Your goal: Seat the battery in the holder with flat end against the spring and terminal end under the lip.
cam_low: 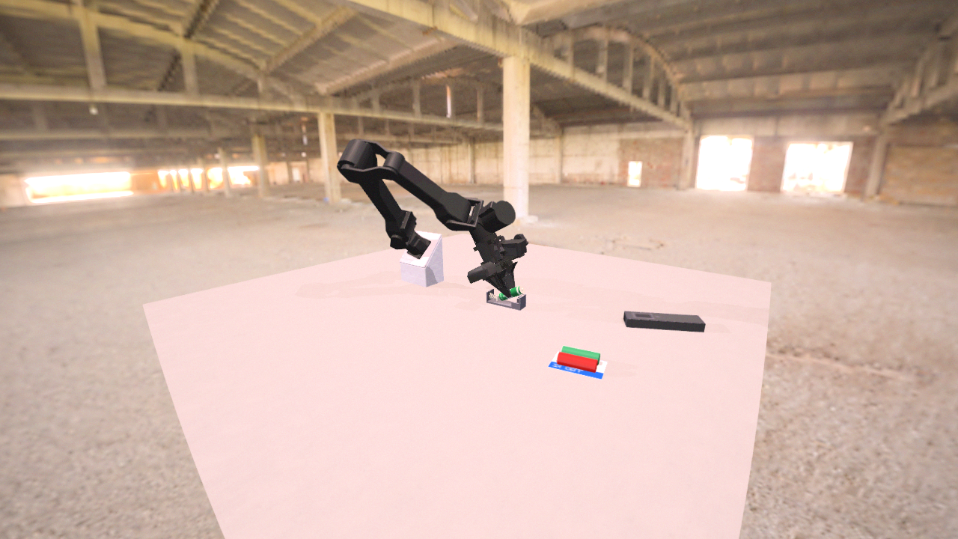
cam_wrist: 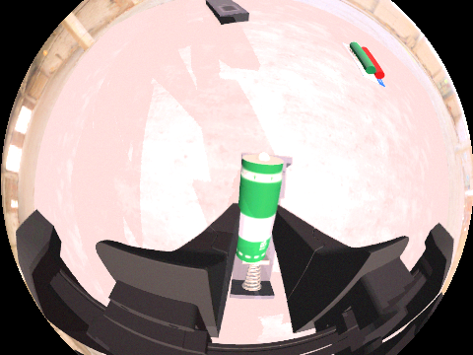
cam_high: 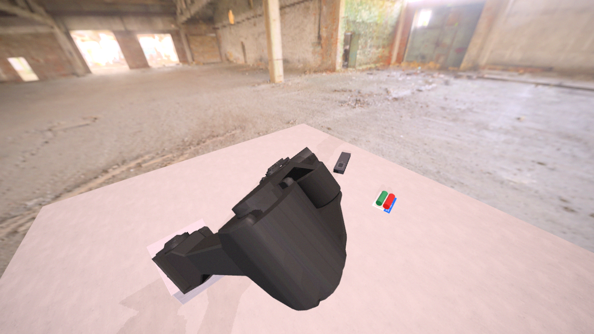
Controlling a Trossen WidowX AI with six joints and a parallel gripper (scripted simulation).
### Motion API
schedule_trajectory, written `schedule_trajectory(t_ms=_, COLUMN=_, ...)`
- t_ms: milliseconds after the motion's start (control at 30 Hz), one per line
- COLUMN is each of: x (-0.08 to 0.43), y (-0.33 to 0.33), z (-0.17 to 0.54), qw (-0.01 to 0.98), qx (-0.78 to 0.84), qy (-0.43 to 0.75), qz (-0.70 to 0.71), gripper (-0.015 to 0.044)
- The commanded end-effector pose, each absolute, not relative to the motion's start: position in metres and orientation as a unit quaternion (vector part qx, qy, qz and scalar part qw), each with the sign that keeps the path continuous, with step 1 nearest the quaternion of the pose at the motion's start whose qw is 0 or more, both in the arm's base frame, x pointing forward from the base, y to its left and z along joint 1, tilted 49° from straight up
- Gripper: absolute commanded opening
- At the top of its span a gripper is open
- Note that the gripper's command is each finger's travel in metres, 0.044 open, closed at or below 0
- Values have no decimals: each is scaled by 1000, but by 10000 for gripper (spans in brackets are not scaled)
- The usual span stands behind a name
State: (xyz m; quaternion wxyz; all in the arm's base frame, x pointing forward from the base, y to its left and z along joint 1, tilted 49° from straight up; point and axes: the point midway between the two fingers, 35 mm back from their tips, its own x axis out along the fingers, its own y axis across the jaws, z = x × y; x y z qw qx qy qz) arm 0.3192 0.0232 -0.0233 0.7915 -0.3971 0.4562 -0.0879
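Note:
My gripper (cam_low: 507, 293) (cam_wrist: 255, 210) is shut on the green and white battery (cam_low: 516, 292) (cam_wrist: 258, 197), one finger on each side. The battery is tilted, its terminal end raised above the lip end of the dark holder (cam_low: 519, 303) (cam_wrist: 267, 289) and its flat end lower, toward the spring. In the wrist view the flat end is at or very near the front of the coil spring (cam_wrist: 251, 278); I cannot tell whether they touch. The battery covers most of the holder floor and lip in that view. In the top view the arm hides gripper, battery and holder.
A dark remote-like box (cam_high: 342, 163) (cam_low: 663, 322) (cam_wrist: 228, 10) lies beyond the holder. A red cylinder (cam_high: 389, 201) (cam_low: 577, 362) (cam_wrist: 372, 62) and a darker green cylinder (cam_high: 381, 198) (cam_low: 581, 354) (cam_wrist: 363, 58) lie side by side on a white and blue card. The arm stands on a pale block (cam_low: 413, 274).

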Motion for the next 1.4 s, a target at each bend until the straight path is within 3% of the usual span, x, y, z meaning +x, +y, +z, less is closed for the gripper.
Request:
schedule_trajectory(t_ms=0, x=319, y=22, z=-21, qw=798, qx=-398, qy=445, qz=-82, gripper=67)
schedule_trajectory(t_ms=1367, x=297, y=13, z=-23, qw=799, qx=-396, qy=447, qz=-73, gripper=67)
